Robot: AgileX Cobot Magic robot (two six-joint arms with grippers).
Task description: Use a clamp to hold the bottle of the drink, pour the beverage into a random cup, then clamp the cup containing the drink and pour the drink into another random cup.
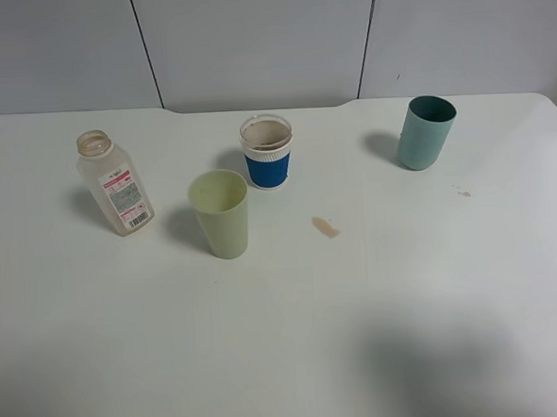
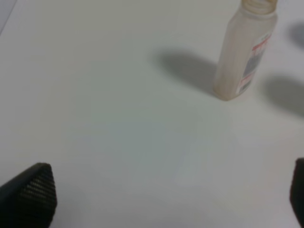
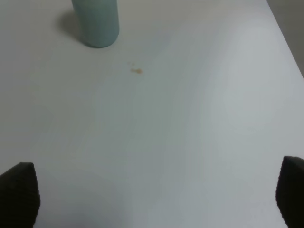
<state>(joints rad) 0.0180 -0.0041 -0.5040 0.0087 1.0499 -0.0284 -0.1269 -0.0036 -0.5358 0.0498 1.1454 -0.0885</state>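
**Standing open, both grippers clear of the ware**

Left gripper (image 2: 173, 194): jaws spread wide, nothing between them, over bare table. One dark ribbed fingertip (image 2: 31, 194) shows at each side of its wrist view. The bottle (image 2: 244, 50) stands upright ahead of it, well apart.

Right gripper (image 3: 156, 194): jaws likewise wide, holding nothing. The teal cup (image 3: 96, 21) stands ahead, well apart, with a few brown specks (image 3: 136, 71) on the table between.

Neither arm shows in the high view.

Bottle (image 1: 114, 183): uncapped, label outward, far left of the row. It looks nearly empty; any liquid inside cannot be made out.

Green cup (image 1: 221, 214): upright, just right of the bottle and nearest the camera. Contents not visible.

Blue-sleeved cup (image 1: 267, 152): upright, just behind the green cup, brown-stained inside the rim.

Teal cup (image 1: 425, 132): upright, far right, alone.

Step, as judged: either no grasp is begun, or pouring is over; the stains and pale bottle leave this open. If at the start, the next move calls for the left gripper to advance and straddle the bottle's body.

Table (image 1: 287, 350): white, matt, with a brown spill (image 1: 325, 227) near centre. Grey panelled wall (image 1: 259, 40) behind.
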